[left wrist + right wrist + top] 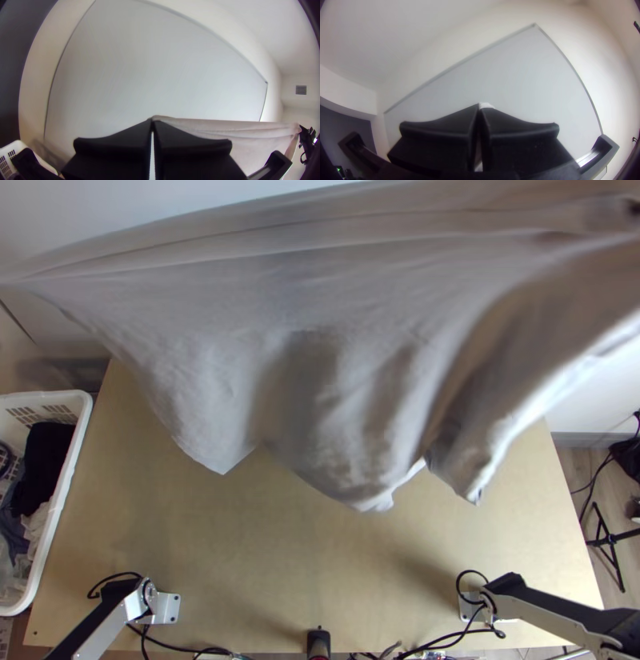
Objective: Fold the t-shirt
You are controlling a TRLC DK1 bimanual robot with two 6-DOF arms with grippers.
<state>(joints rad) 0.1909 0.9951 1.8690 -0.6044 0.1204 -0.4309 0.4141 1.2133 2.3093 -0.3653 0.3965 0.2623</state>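
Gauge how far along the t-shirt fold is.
Done: wide-black-fingered left gripper and right gripper both grip the pale grey cloth t-shirt.
In hand: it's held up, stretched between them, lower part hanging loose over the light wooden table.
Left: probably laying it down, spreading, then all the folding.

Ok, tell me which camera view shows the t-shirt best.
The top view: the t-shirt hangs broadly across it, with folds and much of the lower edge visible. The left wrist view shows its upper stretch running from the left gripper to the other gripper; the right wrist view, a small bit at the right gripper.
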